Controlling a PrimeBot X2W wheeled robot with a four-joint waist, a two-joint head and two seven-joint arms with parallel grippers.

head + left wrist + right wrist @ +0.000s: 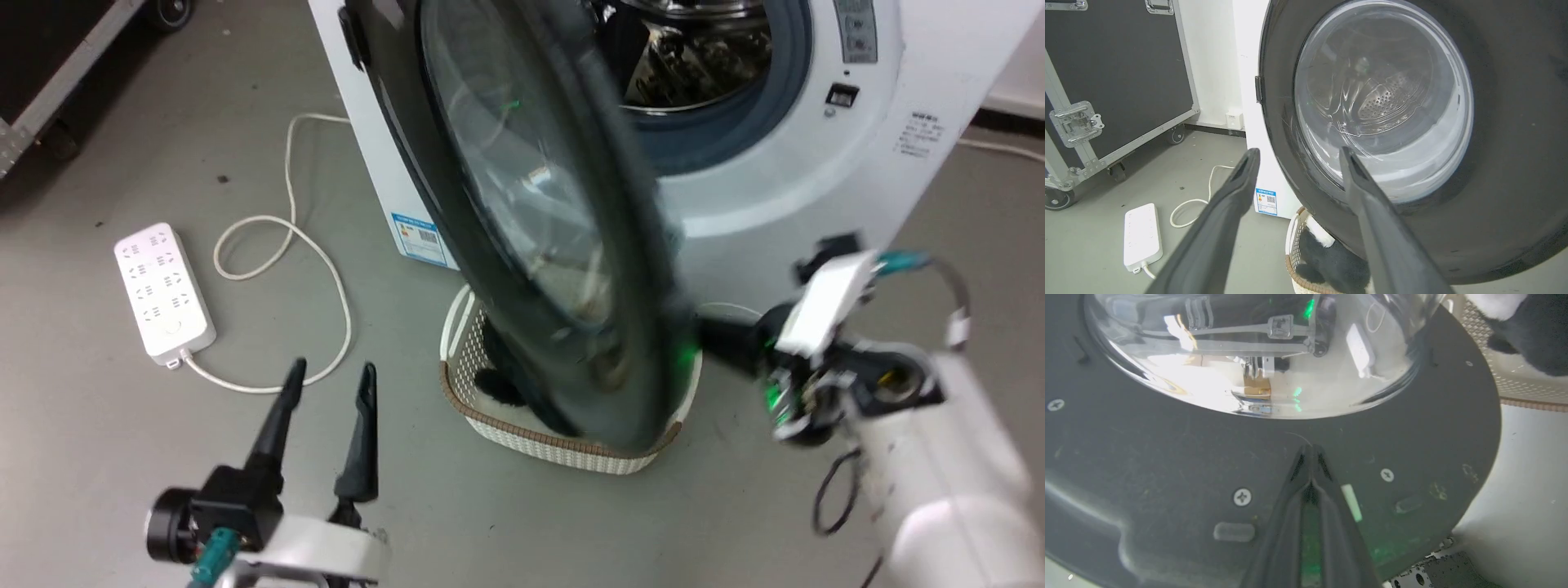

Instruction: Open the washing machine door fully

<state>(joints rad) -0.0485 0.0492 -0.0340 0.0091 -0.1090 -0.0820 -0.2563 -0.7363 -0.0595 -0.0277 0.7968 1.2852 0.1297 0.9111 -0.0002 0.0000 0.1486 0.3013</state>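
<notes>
Jaws on the right gripper [1310, 453] are closed on nothing, tips against the inner face of the washing machine door [531, 212], just beside its glass bowl. The door stands about half swung from the washer [939, 57], hinged at its left edge, above a basket [571, 453] on the floor [122, 474]. The right arm is nearer, so a leftward push should widen the door. The left gripper [331, 376], spread open, hovers apart off the outer face.

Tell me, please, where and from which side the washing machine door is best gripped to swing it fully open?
I would take the washing machine door by its thin free rim, opposite the hinge, coming edge-on from the robot's right, one finger on each face. The bulging glass bowl looks too wide and smooth.
</notes>
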